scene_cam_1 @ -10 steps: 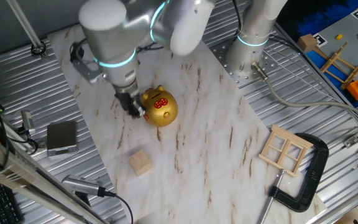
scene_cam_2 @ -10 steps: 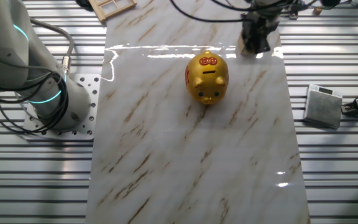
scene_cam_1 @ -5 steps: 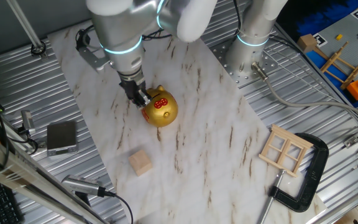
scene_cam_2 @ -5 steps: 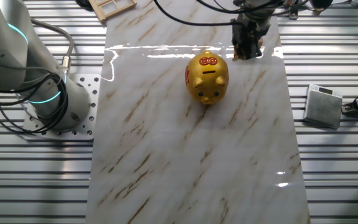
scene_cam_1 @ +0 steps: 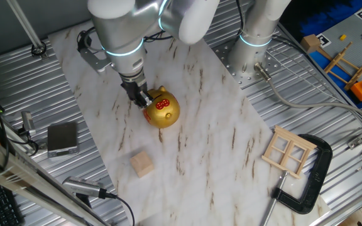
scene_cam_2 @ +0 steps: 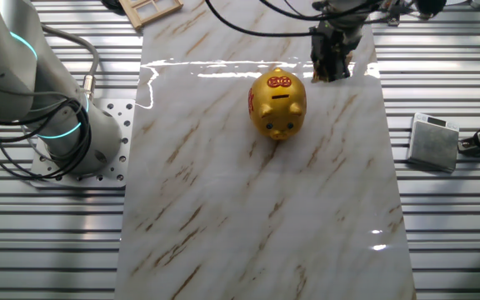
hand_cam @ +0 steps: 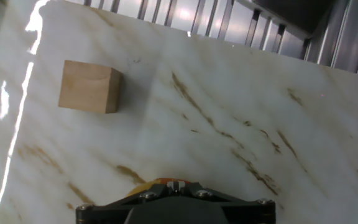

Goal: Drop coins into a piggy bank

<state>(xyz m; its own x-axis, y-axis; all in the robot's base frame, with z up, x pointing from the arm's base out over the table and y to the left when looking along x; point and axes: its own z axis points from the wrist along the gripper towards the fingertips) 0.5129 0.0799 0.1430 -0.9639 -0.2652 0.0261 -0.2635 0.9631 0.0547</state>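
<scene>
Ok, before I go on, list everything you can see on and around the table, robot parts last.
piggy bank: one, shiny gold with red markings, near the middle of the marble board.
wooden cube: one, pale, on the board, apart from the bank.
marble board: one, white with brown veins, on the ribbed metal table.
window frame: one, pale wood, at the board's edge.
clamp: one, black, beside the frame.
grey box: one, on the metal table off the board.
coin: none that I can make out.
gripper: one, dark, jaws raised higher than the bank, off to one side; whether they hold anything I cannot tell.
</scene>
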